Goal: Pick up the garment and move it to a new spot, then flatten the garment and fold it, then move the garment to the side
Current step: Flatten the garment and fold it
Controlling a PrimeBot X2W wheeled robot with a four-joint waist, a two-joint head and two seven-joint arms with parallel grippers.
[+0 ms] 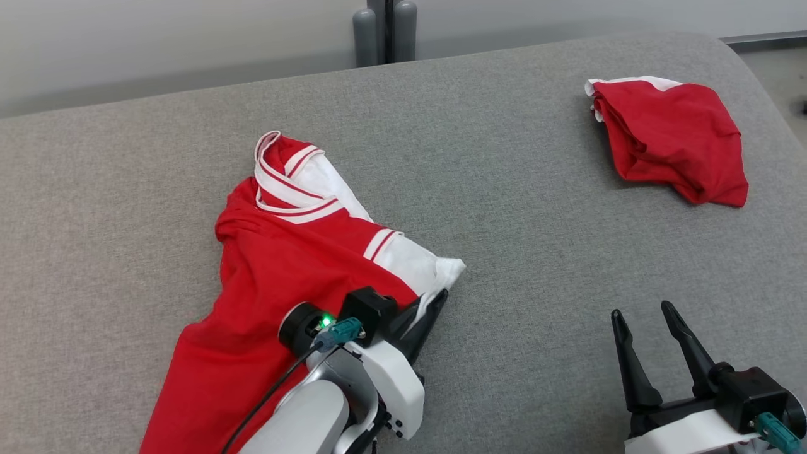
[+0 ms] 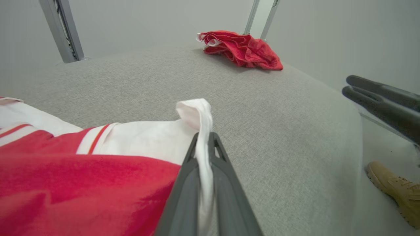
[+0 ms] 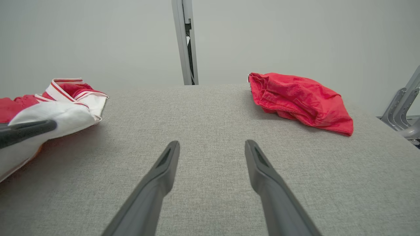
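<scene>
Rumpled red garment (image 1: 277, 271) (white sleeves), left of centre

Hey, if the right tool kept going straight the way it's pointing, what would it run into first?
Nothing, as far as shown: the right tool, open, points over bare grey cushion, passing left of the red bundle. Depth is hard to judge; a grey post stands beyond the far edge.

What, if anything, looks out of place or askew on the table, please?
The red-and-white jersey lies rumpled, its striped collar folded over, and the left end effector pinches its white edge. A second red garment sits bunched near the far right corner. A person's tan boot shows beside the table.
</scene>
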